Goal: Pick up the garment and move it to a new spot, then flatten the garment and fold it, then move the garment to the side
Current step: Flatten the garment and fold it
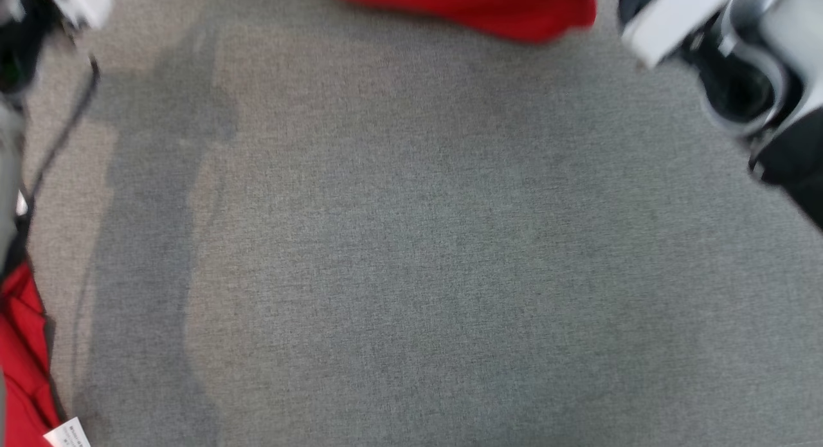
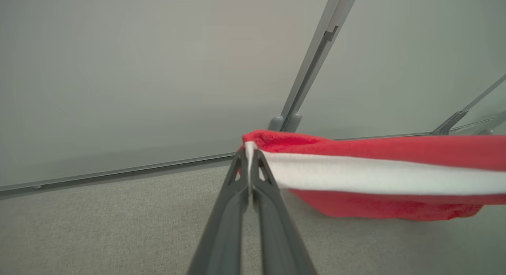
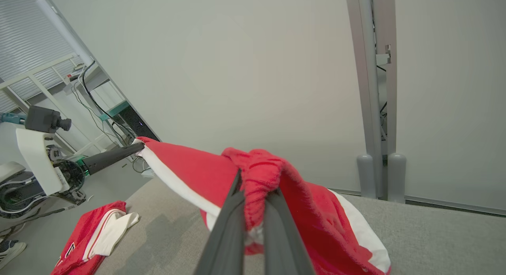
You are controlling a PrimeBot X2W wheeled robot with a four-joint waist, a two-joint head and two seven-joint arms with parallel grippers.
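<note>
Two claws share the load. The left claw (image 2: 250, 158) is clenched on a corner of the red garment (image 2: 355, 145), right at the end of its white band (image 2: 355, 176). The right claw (image 3: 255, 190) is clamped on a bunched red fold of the same cloth. The garment hangs stretched between them above the gray surface (image 1: 411, 254). In the right wrist view its lower edge droops close to the surface, and I cannot tell whether it touches. Its long axis runs from one claw to the other, across the robot's front. In the head view it sits at the far top edge, beyond the bare middle of the surface. Setting it down in a new spot looks like a matter of bringing both arms back toward the robot together, with the span kept taut so the cloth lands flat. A second red garment (image 3: 91, 235) lies on the surface at the robot's near left, so the landing spot is best kept to the right of it.
</note>
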